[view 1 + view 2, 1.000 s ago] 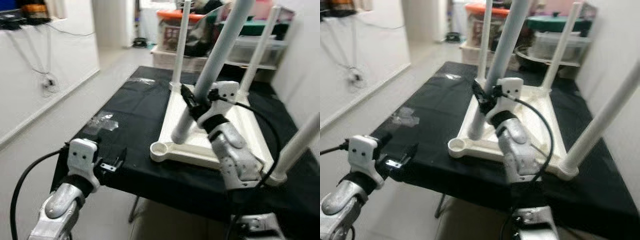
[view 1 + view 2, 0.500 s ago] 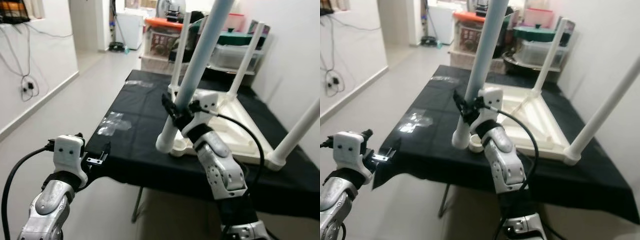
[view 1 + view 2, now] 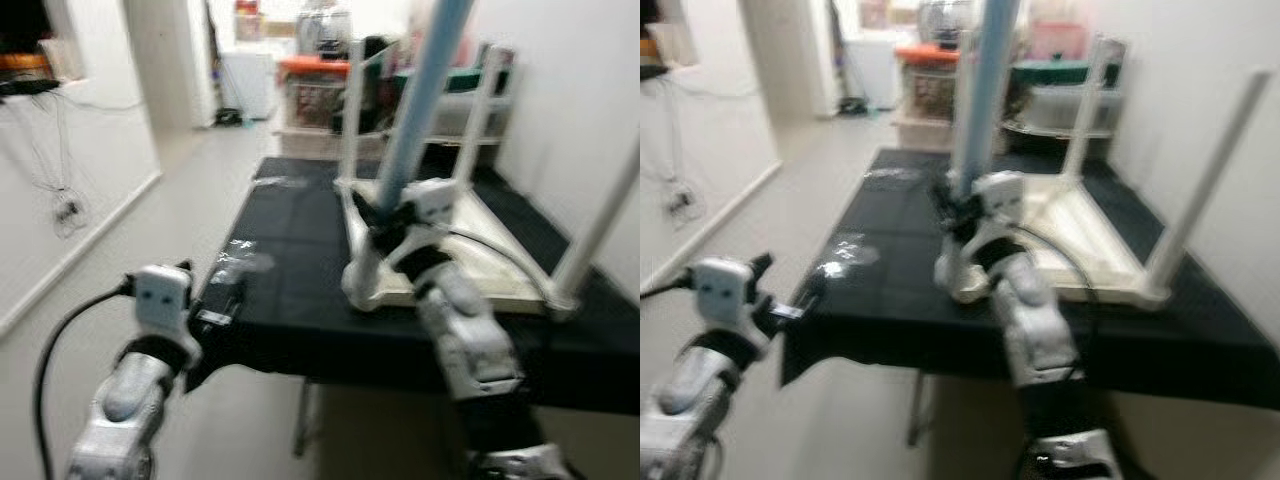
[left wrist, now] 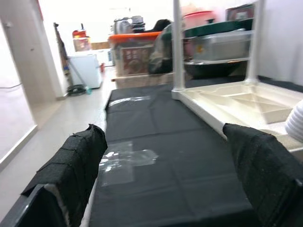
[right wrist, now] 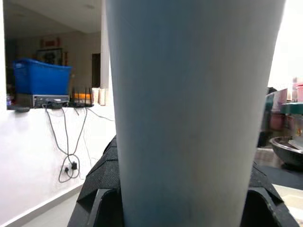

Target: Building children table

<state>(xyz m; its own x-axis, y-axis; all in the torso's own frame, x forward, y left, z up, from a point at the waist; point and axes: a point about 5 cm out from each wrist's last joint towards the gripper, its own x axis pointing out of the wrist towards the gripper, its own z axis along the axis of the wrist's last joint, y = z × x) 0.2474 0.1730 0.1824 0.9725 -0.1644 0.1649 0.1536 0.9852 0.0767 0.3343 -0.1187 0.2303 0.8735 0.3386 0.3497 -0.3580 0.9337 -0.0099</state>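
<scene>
The right end effector (image 3: pixel 388 213) is clamping its fingers around the loose white table leg (image 3: pixel 410 130), holding it nearly upright with its foot right at the near-left corner socket of the upside-down children's table top (image 3: pixel 470 262), which is lying on the black-covered table (image 3: pixel 290 270) with three legs already standing. The left end effector (image 4: pixel 165 175) is hovering open and empty over the near edge of the table. Honestly, the trick here is keeping the leg square to the socket before pushing or twisting, so it's not binding or sliding the top.
</scene>
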